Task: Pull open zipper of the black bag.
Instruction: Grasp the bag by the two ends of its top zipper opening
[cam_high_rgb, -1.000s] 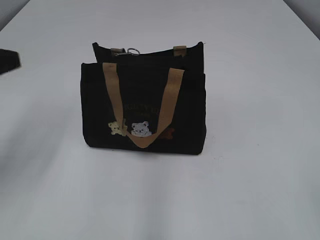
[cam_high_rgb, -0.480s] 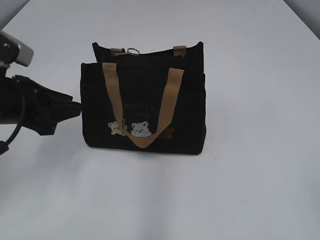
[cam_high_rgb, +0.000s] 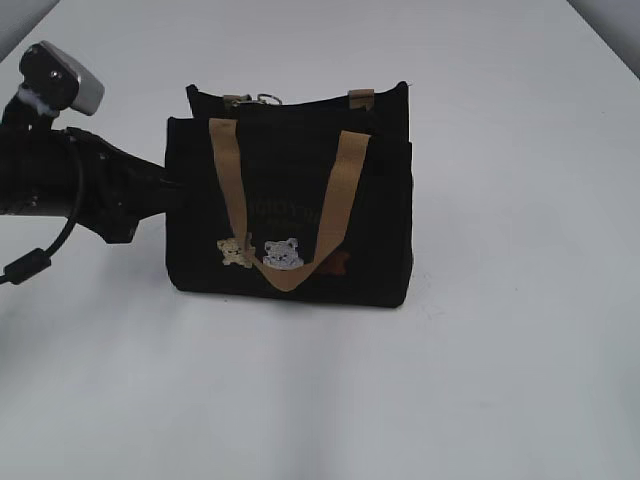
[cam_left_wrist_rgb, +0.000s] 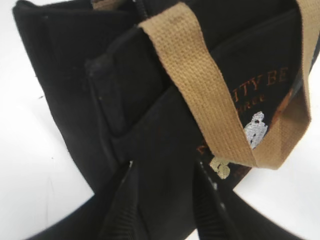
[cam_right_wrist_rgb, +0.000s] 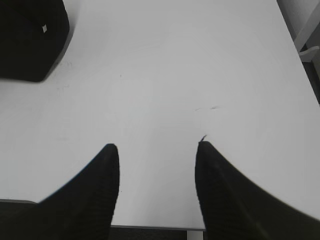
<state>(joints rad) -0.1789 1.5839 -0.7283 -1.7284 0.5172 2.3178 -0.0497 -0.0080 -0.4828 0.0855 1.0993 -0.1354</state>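
The black bag (cam_high_rgb: 290, 215) stands upright mid-table, its tan handle (cam_high_rgb: 345, 190) hanging down the front over bear patches. The zipper (cam_high_rgb: 310, 103) runs along the top rim, its silver ring pull (cam_high_rgb: 267, 99) near the left end. My left gripper (cam_high_rgb: 172, 192) has reached the bag's left side. In the left wrist view it (cam_left_wrist_rgb: 167, 172) is open, both fingers (cam_left_wrist_rgb: 125, 205) straddling the left edge of the bag (cam_left_wrist_rgb: 165, 125) about halfway up, below the zipper. My right gripper (cam_right_wrist_rgb: 157, 150) is open over bare table, away from the bag (cam_right_wrist_rgb: 30, 40), and does not show in the exterior view.
The white table (cam_high_rgb: 500, 350) spreads around the bag. Its near edge (cam_right_wrist_rgb: 150, 227) lies just under my right gripper. The left arm and its cable (cam_high_rgb: 40, 255) fill the left side of the exterior view.
My left arm has come in from the left edge and up to the bag's left side. The bag has shifted slightly. The right gripper's state is unchanged.
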